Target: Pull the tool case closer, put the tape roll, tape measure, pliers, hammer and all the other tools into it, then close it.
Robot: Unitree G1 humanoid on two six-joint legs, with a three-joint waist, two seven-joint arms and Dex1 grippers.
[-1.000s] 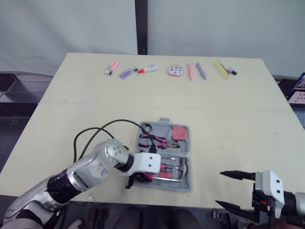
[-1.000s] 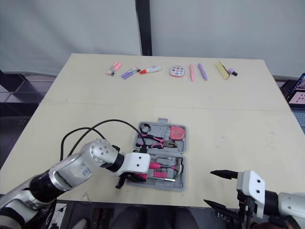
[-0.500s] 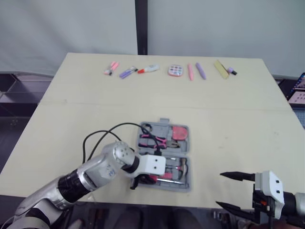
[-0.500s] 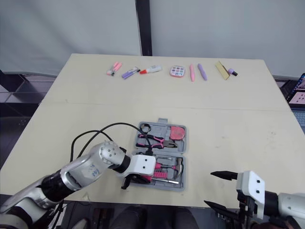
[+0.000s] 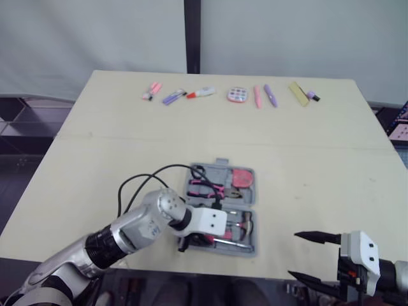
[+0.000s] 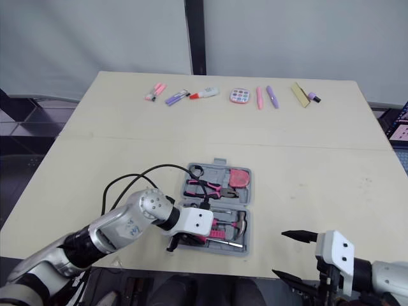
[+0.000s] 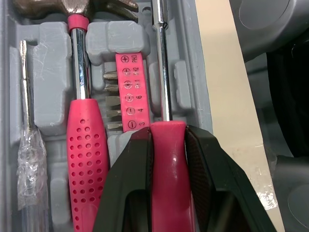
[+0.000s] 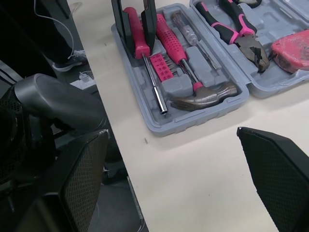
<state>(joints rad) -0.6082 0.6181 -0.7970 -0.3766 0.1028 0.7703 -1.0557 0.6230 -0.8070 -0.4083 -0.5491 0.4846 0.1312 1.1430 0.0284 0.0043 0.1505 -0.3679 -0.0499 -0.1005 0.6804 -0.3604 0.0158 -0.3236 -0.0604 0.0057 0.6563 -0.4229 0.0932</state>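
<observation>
The open grey plastic tool case (image 5: 222, 207) lies near the middle of the near edge of the pale beige surface (image 5: 319, 166). The left pincer (image 7: 168, 133) is clamped on the pink-handled steel screwdriver (image 7: 168, 164), whose shaft runs along the moulded channel between the pink bit holder (image 7: 128, 92) and the case wall, parallel to the pink-handled hammer (image 7: 82, 96) already seated. The step looks like bedding this screwdriver. To do it well, keep the shaft lined up with the channel and press the handle down flat until it sits no higher than the hammer's. Then part the 2 fingers only a little, so neither nudges the bit holder or the wall, and lift straight up; a proud handle would likely stop the lid closing. The right pincer (image 5: 294, 255) hangs spread apart and empty at the near right corner.
</observation>
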